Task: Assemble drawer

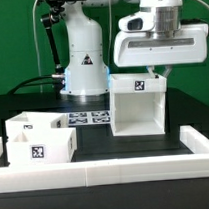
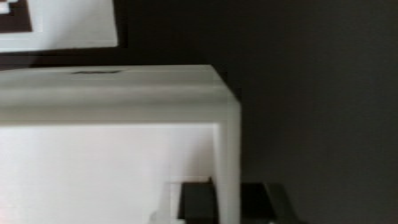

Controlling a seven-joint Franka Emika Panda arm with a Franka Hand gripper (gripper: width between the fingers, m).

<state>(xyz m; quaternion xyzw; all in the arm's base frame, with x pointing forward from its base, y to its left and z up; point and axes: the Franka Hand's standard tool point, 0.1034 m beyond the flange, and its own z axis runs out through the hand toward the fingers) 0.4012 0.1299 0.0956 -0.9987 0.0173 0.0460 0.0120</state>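
The drawer's large cube-like white housing [image 1: 136, 109] stands upright on the black table at the exterior view's right, a tag on its top front edge. My gripper [image 1: 159, 71] is directly above it, and its jaws straddle the top of the housing's right wall. In the wrist view the thin white wall [image 2: 226, 150] runs between my two black fingers [image 2: 196, 205], and the gripper [image 2: 228, 205] looks shut on it. Two small white box trays stand at the exterior view's left, one behind [image 1: 29, 124] and one in front [image 1: 40, 148] with a tag on its face.
The marker board [image 1: 90, 118] lies flat between the trays and the housing; a corner of it also shows in the wrist view [image 2: 54, 25]. A long low white rail [image 1: 107, 172] borders the table's front and sides. The arm's white base [image 1: 85, 59] stands behind.
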